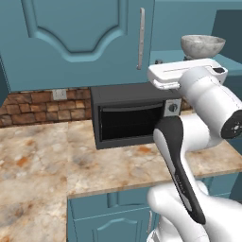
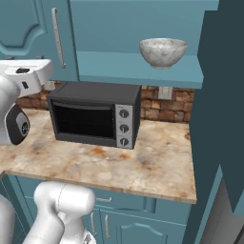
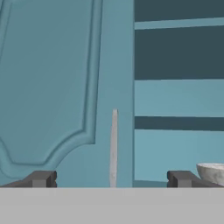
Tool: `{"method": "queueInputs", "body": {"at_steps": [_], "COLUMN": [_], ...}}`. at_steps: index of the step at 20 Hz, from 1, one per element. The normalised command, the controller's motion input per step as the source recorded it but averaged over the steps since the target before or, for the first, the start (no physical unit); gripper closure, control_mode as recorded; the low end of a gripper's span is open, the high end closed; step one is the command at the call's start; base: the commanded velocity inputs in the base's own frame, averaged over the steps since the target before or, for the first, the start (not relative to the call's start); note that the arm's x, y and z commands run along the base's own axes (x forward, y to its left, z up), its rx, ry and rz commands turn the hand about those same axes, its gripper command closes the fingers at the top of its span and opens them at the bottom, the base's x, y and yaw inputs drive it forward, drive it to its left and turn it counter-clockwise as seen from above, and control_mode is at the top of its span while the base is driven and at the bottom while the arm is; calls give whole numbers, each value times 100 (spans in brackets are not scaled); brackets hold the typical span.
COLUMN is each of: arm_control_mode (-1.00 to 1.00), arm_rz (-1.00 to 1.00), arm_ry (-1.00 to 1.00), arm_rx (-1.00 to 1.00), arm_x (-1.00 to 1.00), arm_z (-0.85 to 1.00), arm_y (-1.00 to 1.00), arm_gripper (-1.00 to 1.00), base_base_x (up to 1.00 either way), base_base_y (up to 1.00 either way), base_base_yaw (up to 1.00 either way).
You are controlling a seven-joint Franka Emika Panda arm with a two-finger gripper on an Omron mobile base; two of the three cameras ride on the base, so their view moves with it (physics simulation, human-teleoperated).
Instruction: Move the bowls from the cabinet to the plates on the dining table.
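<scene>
A grey-white marbled bowl [image 2: 163, 51] stands on the teal shelf [image 2: 138, 67] in the open right half of the cabinet [image 1: 75, 38]. The same bowl [image 1: 202, 45] shows just above my white hand. In the hand view the bowl [image 3: 213, 173] sits at the lower right, beyond the right fingertip. My gripper [image 3: 111, 179] is open with nothing between its fingers, and it faces the closed left door's silver bar handle [image 3: 113, 148]. The plates and the dining table are out of view.
A black toaster oven [image 2: 95, 114] stands on the beige marbled counter [image 2: 147, 167] under the shelf, against a brick backsplash [image 1: 42, 106]. A dark teal opened door panel [image 2: 224, 95] stands at the right. Low teal units [image 1: 108, 217] run below the counter.
</scene>
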Motion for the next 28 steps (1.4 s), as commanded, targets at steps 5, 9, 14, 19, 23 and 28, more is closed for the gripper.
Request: {"method": "queueInputs", "body": {"at_steps": [5,9,14,19,23,28], "arm_control_mode": [-100,-100,-100,-100,-100,-100], "arm_rz": [0,0,0,0,0,0], "arm_ry": [0,0,0,0,0,0], "arm_rx": [0,0,0,0,0,0], "arm_x": [24,24,29,31,28,30], "arm_z": [-4,-7,-4,-2,-2,-3], "arm_y": [3,10,7,7,7,6], "arm_gripper": [-100,-100,-100,-100,-100,-100], "base_base_x": [0,0,0,0,0,0], "base_base_y": [0,0,0,0,0,0], "base_base_yaw": [0,0,0,0,0,0]}}
